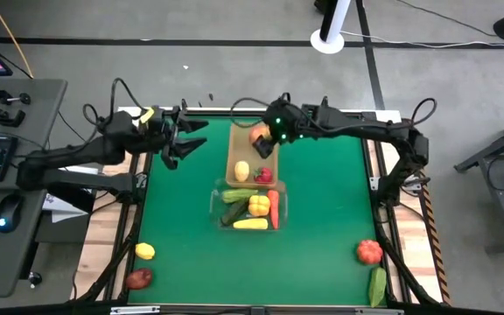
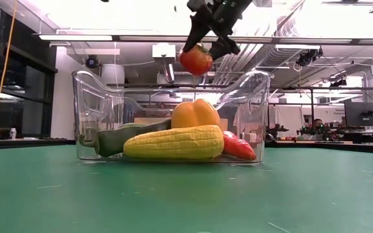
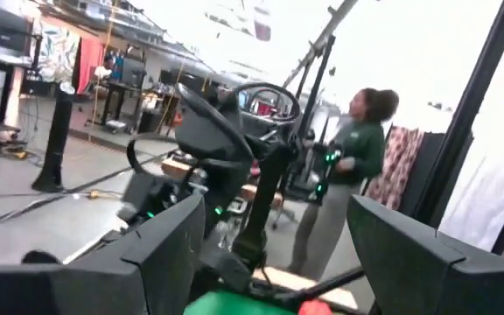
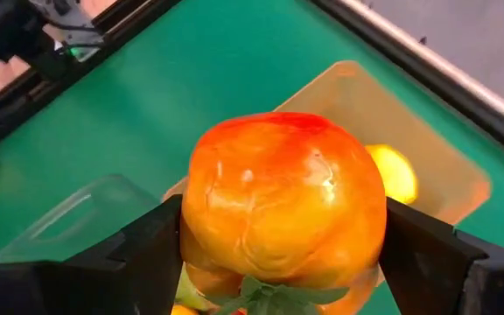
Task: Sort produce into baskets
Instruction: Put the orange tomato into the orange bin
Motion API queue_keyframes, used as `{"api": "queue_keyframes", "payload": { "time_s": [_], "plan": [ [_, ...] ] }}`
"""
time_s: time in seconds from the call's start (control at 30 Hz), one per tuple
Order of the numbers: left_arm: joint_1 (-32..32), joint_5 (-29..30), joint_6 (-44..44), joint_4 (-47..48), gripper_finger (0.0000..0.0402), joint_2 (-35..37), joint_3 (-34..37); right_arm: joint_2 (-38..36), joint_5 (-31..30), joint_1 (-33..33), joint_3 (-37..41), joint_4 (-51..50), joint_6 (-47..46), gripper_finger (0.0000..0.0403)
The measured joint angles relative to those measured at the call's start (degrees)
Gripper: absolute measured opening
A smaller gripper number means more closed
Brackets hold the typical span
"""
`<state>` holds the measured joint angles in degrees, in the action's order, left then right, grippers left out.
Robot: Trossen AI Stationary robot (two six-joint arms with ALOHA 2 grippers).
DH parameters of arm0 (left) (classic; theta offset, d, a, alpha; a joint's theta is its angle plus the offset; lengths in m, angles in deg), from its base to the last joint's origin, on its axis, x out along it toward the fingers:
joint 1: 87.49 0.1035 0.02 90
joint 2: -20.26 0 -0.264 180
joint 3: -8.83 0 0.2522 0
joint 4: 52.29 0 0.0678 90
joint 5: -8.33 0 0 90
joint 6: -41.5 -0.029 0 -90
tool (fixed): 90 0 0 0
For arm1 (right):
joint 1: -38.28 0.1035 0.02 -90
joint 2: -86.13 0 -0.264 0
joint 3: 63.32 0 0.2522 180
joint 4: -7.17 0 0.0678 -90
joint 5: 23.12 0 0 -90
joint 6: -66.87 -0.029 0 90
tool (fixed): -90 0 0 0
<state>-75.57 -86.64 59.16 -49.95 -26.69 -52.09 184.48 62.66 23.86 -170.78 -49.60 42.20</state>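
The right gripper (image 1: 268,138) grasps a red-orange fruit (image 4: 285,199) between its fingers (image 4: 138,254), raised above the tan bin (image 1: 237,150). In the right wrist view the bin's floor lies beyond the fruit, with a potato (image 4: 394,173) already in it on one side of the fingers. The left gripper (image 1: 185,143) waits well off to the side near the counter's far edge, fingers spread and empty.

Step in hand: deposit the fruit in the tan bin.
- Centre the fruit over the bare part of the bin floor, away from the potato and the small red piece (image 1: 262,175).
- Lower until the fruit is inside the rim before releasing; a release from height will likely let a round fruit bounce or roll out.
- Spread the fingers fully, then withdraw straight up.

Clearances:
- The clear bin (image 2: 87,97) touches or nearly touches the tan bin's near end. It holds corn (image 2: 173,143), a pepper (image 2: 195,114), a cucumber (image 2: 123,137) and a red piece (image 2: 239,147). Keep the descent away from that shared edge.
- The green counter (image 1: 331,210) is open on both sides of the bins.
- Loose produce lies only near the front corners, well clear of the fingers.
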Motion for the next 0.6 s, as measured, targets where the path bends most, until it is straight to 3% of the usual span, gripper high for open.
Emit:
{"api": "queue_keyframes", "payload": {
  "time_s": [0.2, 0.37, 0.6],
  "plan": [
    [2.11, 0.00, 3.97, -6.49, 0.0268, 0.02, 2.55, -0.05, 4.44, -3.39, 0.00, -0.26, 7.38, 0.0298],
    [4.57, 3.39, 4.68, -10.20, 0.0268, 0.02, 2.56, -0.05, 8.99, -5.67, 1.08, 1.49, 13.73, 0.0298],
    [6.91, 7.64, 4.81, -18.35, 0.0268, 0.04, 2.54, -0.03, 19.76, -8.26, 6.16, 9.56, 18.65, 0.0298]
  ]
}}
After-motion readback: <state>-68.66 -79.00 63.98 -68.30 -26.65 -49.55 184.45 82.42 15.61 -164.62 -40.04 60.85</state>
